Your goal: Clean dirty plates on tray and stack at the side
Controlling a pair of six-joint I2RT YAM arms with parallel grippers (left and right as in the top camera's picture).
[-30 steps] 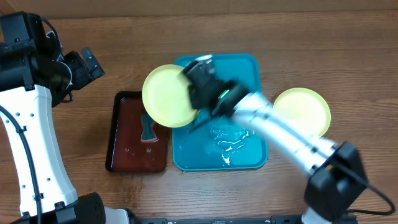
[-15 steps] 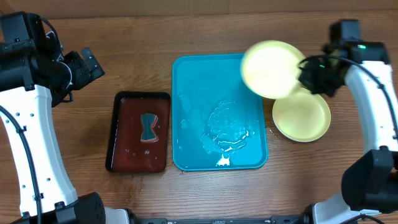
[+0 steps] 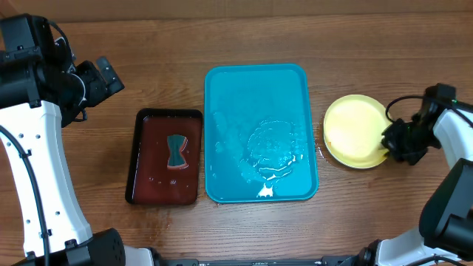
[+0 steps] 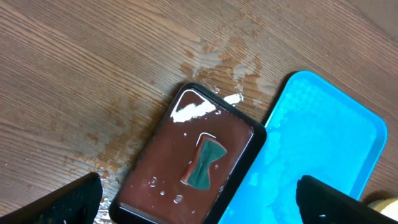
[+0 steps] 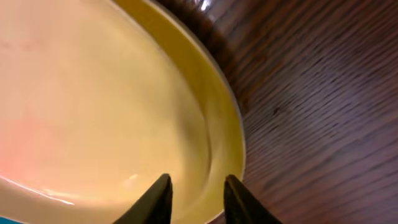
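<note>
Clearly the step in hand is letting go of the top plate [image 3: 355, 129], which lies flat on the table [image 3: 355, 44] at 3 o'clock of the tray [image 3: 255, 74], just beside it but not touching. A second rim seems to peek out under it at about 7 o'clock; how many plates are in the pile cannot be counted. The tray holds no plate, only a film of water [image 3: 270, 151].

The right gripper [image 5: 196, 200] sits at about 4 o'clock on the plate's rim, its fingers [image 5: 157, 198] standing either side of the lip with a narrow gap. Whether they pinch the lip or have already let it loose cannot be told from the wrist view.

To do this well, I would judge:
- open the jaws fully before any other move, so the plate is not dragged off the pile
- back out towards 4 o'clock, along the line of the fingers, then lift; lifting first could catch the lip and tip the plate
- keep the move slow, as wet plastic on plastic probably slides easily

The left gripper [image 4: 208, 205] hangs near 10 o'clock of the table, spread wide and holding nothing, up and to the left of the small dark tray [image 3: 164, 157] with the sponge [image 3: 176, 150] at 9 o'clock of the big tray
</note>
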